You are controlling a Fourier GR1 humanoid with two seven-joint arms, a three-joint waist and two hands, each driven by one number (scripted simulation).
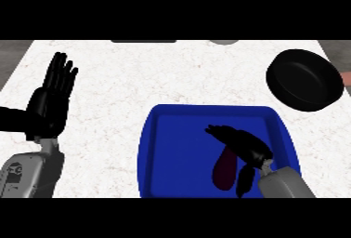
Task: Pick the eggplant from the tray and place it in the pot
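Observation:
A dark purple eggplant [223, 171] lies in the blue tray [154, 153] at the front middle of the counter. My right hand [241, 143] hovers over the tray just above the eggplant's upper end. Its fingers stretch toward the upper left and its thumb hangs down on the eggplant's right side, so the hand is open and part of the eggplant is hidden beneath it. The black pot [305, 80] stands at the far right of the counter, apart from the tray. My left hand [51, 95] rests open at the left, fingers up.
The white marbled counter [151, 74] stretches between the tray and the far edge. A grey round object [223, 42] and a dark strip [144, 41] sit at the far edge. Something reddish [346, 76] shows at the right edge behind the pot.

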